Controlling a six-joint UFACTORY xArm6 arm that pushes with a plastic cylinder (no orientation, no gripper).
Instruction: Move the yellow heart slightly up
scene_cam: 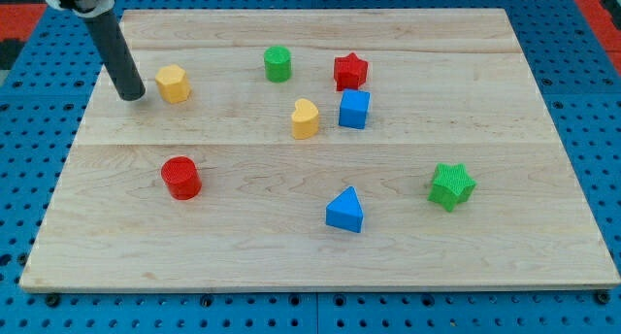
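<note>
The yellow heart [305, 118] lies near the middle of the wooden board [466, 266], just left of the blue cube [354, 110]. My tip [130, 96] rests on the board at the view's upper left, far left of the heart. It stands close to the left of the yellow hexagon [173, 83], with a small gap between them.
A green cylinder [277, 63] and a red star [350, 71] lie above the heart. A red cylinder [180, 177] is at lower left, a blue triangle [344, 211] below the heart, a green star [451, 185] at lower right.
</note>
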